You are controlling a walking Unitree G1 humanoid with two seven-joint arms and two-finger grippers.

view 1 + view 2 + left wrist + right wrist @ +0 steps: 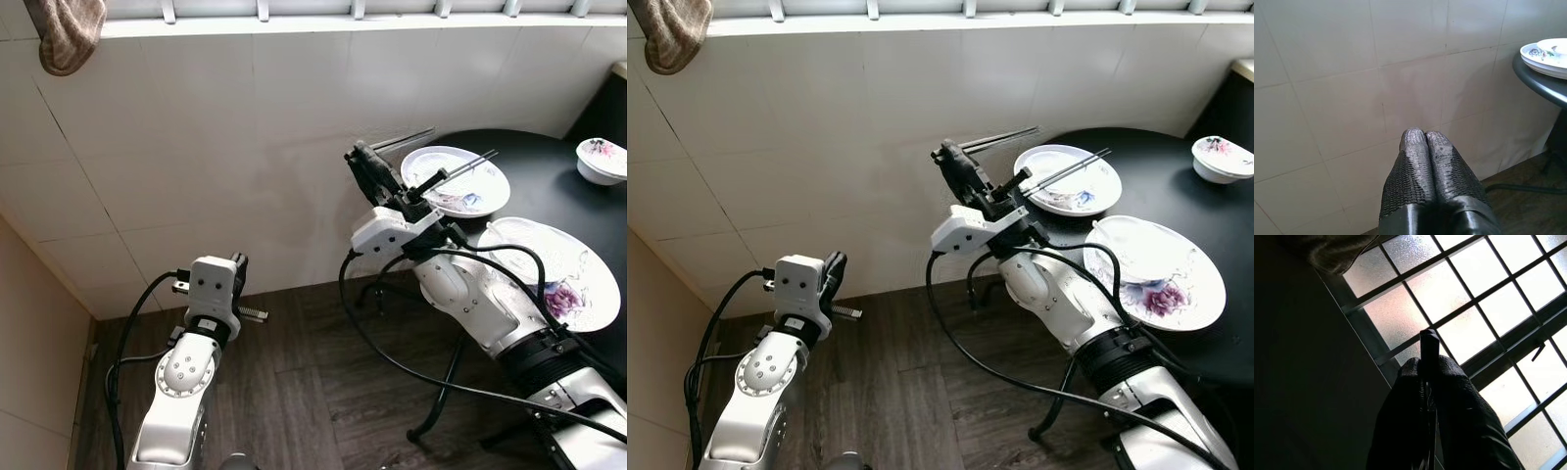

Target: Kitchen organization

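1. The right claw [364, 162] is raised beside the round black tabletop [549, 186], level with the tiled wall [245, 147], with its fingers clenched on a pair of dark chopsticks [460, 168].
2. The chopsticks are seen to run from the claw out over the nearer-the-wall white plate [460, 186]; whether they touch it cannot be told.
3. In the right wrist view the two black fingers [1459, 411] are pressed around a thin dark stick end [1428, 345], set against a bright window grid [1474, 298].
4. A second, larger plate with a purple flower pattern [573, 279] lies on the tabletop nearer the robot, partly hidden by the right arm.
5. A small white bowl [602, 159] with a floral rim stands at the far right part of the tabletop, well apart from the claw.
6. The left claw [1425, 147] is held low before the wall, above the dark wood floor [304, 392]; its fingers are closed flat together with nothing between them.
7. A brownish cloth [67, 34] hangs from the sill at the upper left.
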